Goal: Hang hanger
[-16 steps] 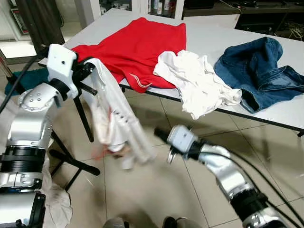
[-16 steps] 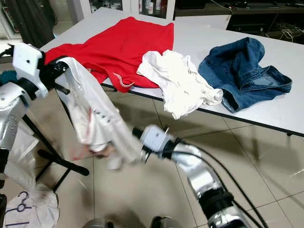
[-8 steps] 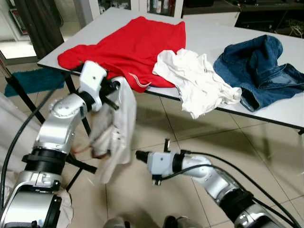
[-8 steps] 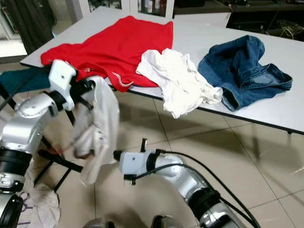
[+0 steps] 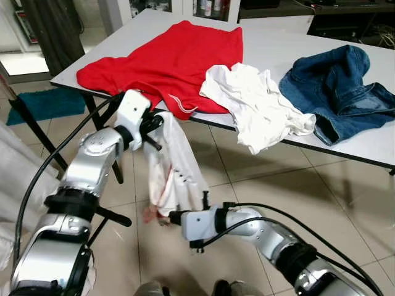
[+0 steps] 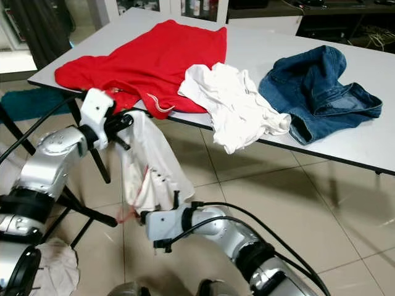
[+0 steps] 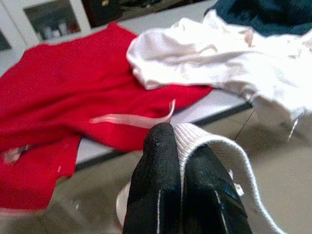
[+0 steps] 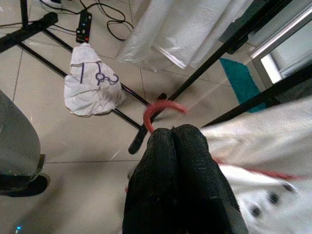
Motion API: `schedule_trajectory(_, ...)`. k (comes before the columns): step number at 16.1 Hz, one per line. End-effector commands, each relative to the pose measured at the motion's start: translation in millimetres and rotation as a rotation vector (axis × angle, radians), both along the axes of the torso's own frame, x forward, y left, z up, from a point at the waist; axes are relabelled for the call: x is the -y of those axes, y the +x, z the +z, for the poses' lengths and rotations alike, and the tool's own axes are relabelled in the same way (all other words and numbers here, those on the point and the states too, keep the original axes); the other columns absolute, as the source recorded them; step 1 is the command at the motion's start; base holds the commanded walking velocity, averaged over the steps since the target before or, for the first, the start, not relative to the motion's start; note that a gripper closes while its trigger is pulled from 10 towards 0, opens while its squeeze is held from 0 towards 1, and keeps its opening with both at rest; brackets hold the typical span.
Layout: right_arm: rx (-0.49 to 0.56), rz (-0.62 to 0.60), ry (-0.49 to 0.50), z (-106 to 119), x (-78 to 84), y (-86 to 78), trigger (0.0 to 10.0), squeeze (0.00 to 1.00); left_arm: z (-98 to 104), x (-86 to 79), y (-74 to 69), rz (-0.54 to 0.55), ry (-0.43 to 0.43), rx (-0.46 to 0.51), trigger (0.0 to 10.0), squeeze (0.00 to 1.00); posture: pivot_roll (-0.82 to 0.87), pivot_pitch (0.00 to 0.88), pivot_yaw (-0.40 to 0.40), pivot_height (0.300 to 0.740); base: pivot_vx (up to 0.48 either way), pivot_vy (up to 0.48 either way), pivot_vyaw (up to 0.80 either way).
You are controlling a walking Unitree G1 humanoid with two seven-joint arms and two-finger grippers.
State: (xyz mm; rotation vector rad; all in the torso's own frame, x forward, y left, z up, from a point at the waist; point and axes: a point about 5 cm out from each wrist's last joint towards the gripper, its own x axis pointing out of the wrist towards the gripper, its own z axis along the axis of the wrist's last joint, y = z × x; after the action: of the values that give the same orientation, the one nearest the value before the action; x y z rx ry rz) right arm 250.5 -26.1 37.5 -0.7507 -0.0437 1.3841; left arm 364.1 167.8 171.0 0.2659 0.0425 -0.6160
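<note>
Gripping white shirt (image 5: 176, 163)

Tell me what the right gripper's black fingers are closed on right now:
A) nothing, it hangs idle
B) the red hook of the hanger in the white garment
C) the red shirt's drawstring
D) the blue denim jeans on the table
A: the right wrist view shows the right gripper shut on nothing, short of the curved red hanger hook, beside the white garment with dark buttons.

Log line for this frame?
left claw: shut on white shirt | right claw: shut, empty | hanging: not yet
</note>
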Motion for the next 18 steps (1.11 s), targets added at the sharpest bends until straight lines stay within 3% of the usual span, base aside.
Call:
schedule_trajectory(1,0.024,0.007,-0.005,1.5,-2.6,3.2,10.0,0.0,12.9,8.8,5.6,-0.025,0.0,0.048,10.0,0.0,0.07,0.073,0.008,0.74,0.0,0.0,0.0)
schedule_trajectory(5,0.047,0.031,-0.012,-3.3,-12.3,0.8,10.0,0.0,18.8,26.0,12.4,-0.063,-0.008,0.065,10.0,0.0,0.07,0.072,0.013,0.74,0.0,0.0,0.0)
schedule_trajectory(6,0.047,0.028,-0.013,-4.5,-15.2,0.2,10.0,0.86,18.6,30.4,13.0,-0.073,-0.007,0.065,10.0,0.0,0.07,0.07,0.015,0.74,0.0,0.0,0.0)
schedule_trajectory(7,0.048,0.026,-0.013,-4.7,-16.3,0.2,10.0,0.86,18.6,31.9,13.1,-0.076,-0.006,0.065,10.0,0.0,0.07,0.07,0.015,0.74,0.0,0.0,0.0)
schedule_trajectory(8,0.045,0.007,0.005,-3.7,-18.2,2.1,10.0,1.0,17.6,36.2,13.8,-0.089,-0.003,0.065,10.0,0.0,0.07,0.07,0.015,0.74,0.0,0.0,0.0)
schedule_trajectory(13,0.168,-0.078,-0.003,1.6,-19.3,15.9,10.0,0.97,14.9,48.4,14.5,-0.118,-0.001,0.063,10.0,0.0,0.07,0.069,0.015,0.74,0.0,0.0,0.0)
schedule_trajectory(14,0.168,-0.076,-0.007,1.2,-19.9,15.9,10.0,0.29,14.1,51.4,14.3,-0.126,-0.003,0.062,10.0,0.0,0.07,0.067,0.017,0.74,0.0,0.0,0.0)
schedule_trajectory(15,0.167,-0.069,-0.014,0.2,-20.2,15.2,10.0,0.03,13.9,54.9,14.0,-0.135,-0.006,0.061,10.0,0.0,0.07,0.067,0.017,0.74,0.0,0.0,0.0)
schedule_trajectory(18,0.174,-0.058,-0.03,-4.0,-21.6,12.6,10.0,0.0,13.8,60.8,13.2,-0.154,-0.01,0.063,10.0,0.0,0.07,0.064,0.019,0.74,0.0,0.0,0.0)
